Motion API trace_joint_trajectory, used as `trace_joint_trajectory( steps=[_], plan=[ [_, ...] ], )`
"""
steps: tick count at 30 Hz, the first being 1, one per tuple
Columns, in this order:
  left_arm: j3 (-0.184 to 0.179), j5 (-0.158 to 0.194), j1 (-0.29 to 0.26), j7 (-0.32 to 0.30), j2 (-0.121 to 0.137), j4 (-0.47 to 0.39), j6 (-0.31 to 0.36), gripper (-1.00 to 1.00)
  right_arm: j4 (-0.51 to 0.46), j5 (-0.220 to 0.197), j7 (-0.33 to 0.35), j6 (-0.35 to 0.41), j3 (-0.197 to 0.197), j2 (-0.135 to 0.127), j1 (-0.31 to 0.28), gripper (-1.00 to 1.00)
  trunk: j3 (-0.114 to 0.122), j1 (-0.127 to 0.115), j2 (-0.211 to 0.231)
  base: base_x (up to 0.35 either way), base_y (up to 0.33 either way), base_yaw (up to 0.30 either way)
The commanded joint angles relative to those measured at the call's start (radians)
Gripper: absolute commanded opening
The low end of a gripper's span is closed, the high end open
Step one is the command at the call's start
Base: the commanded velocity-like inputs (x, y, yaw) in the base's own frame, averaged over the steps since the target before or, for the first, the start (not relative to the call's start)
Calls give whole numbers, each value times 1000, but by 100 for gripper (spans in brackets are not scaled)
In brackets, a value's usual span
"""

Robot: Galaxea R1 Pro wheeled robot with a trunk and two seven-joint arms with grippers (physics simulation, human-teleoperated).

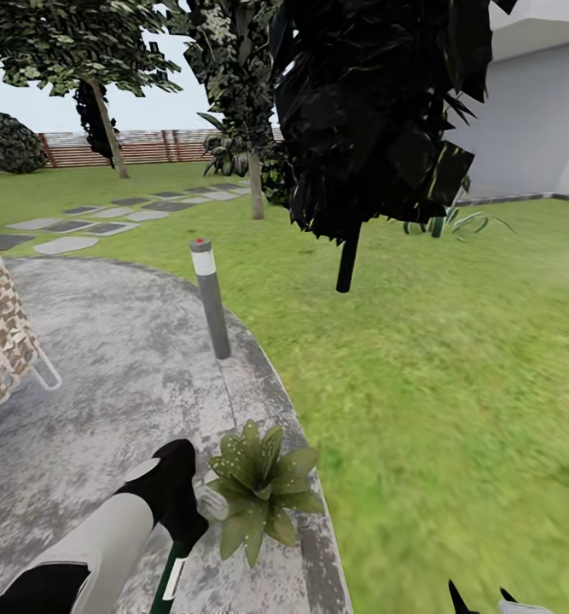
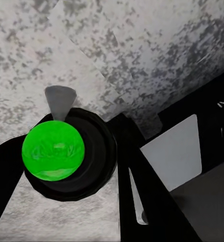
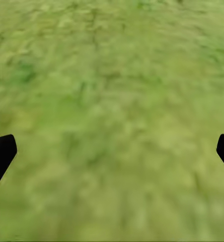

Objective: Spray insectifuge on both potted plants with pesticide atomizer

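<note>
The left gripper point(image 1: 182, 520) is pinching the pesticide atomizer point(image 1: 170, 573) at six o'clock, nozzle beside the potted plant point(image 1: 258, 490); spraying seems underway; the right gripper point(image 3: 112, 151) is hanging spread over lawn point(image 1: 455, 358); next comes finding the second plant.

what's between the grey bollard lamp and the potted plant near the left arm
Bare grey patio paving in the head view; nothing stands between the bollard and the potted plant.
</note>
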Motion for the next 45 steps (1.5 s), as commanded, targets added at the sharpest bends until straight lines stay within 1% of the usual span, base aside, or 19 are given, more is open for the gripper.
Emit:
trace_joint_trajectory(
  steps=[1, 4, 8, 10, 14, 17, 20, 21, 23, 24, 25, 27, 28, 32, 33, 34, 36, 39, 45],
  plan=[
    [1, -9, 0, -9, -1, -1, 6, -100, -1, 4, 8, -4, -8, 0, -2, 100, -1, 0, 0, 0, 0, 152],
    [1, -8, 0, -9, -3, 9, 6, -100, -2, 5, 9, -4, -8, 0, -2, 100, -1, 0, 0, 27, 0, 57],
    [1, -11, 1, -7, -2, 41, 6, -100, -2, 6, 9, -4, -10, -3, -2, 100, -1, 0, 0, 251, 0, 6],
    [0, -13, 30, -5, 0, 41, 6, -100, -3, 6, 9, -4, -10, -4, -2, 100, -1, 0, 0, 100, 0, 1],
    [7, -11, 50, 34, 4, 43, 6, -100, -2, 6, 9, -4, -10, -5, -2, 100, -1, 0, 0, 19, 0, 0],
    [12, -9, 71, 47, 6, 40, 6, -100, -2, 6, 9, -4, -10, -5, -2, 100, -1, 0, 0, 1, 0, 0],
    [16, -7, 77, 79, 2, 33, 5, -100, -2, 6, 9, -4, -9, -5, -2, 100, -1, 0, 0, 0, 0, 0],
    [22, -7, 77, 91, -1, 30, 5, -100, -2, 6, 9, -4, -9, -5, -2, 100, -1, 0, 0, 0, 0, 0],
    [59, -7, 78, 135, -5, 25, 5, -100, -2, 6, 9, -4, -9, -5, -2, 100, -1, 0, 0, 0, 0, 0],
    [104, -7, 77, 194, -9, 22, 5, -100, -2, 6, 9, -4, -9, -4, -2, 100, -1, 0, 0, 0, 0, 0],
    [121, -6, 77, 225, -17, 14, 5, -100, -2, 6, 9, -4, -9, -4, -2, 100, -1, 0, 0, 0, 0, 0],
    [135, -6, 77, 255, -38, -8, 5, -100, -2, 6, 9, -4, -8, -3, -2, 100, -1, 0, 0, 0, 0, 0],
    [137, -6, 77, 259, -42, -12, 5, -100, -2, 6, 9, -4, -8, -3, -2, 100, -1, 0, 0, 0, 0, 0],
    [137, -5, 78, 264, -41, -8, -2, -100, -1, 6, 9, -4, -8, -4, -2, 100, -1, 0, 0, 0, 0, 0],
    [137, -1, 85, 263, -40, -4, -4, -100, -1, 6, 9, -4, -8, -4, -2, 100, -1, 0, 0, 0, 0, 0],
    [137, 11, 98, 262, -39, -3, -6, -100, -2, 6, 9, -4, -8, -4, -2, 100, -1, 0, 0, 0, 0, 0],
    [136, 52, 111, 262, -38, -2, -8, -100, -2, 6, 9, -4, -8, -3, -2, 100, -1, 0, 0, 131, -8, 0],
    [135, 75, 114, 263, -39, -3, -8, -100, -2, 6, 9, -4, -8, -3, -2, 100, -1, 0, 0, 220, -51, 0],
    [138, 81, 116, 263, -42, -11, -7, -100, -2, 6, 9, -4, -8, -2, -2, 100, -1, 0, 0, 29, -7, 20]
  ],
)
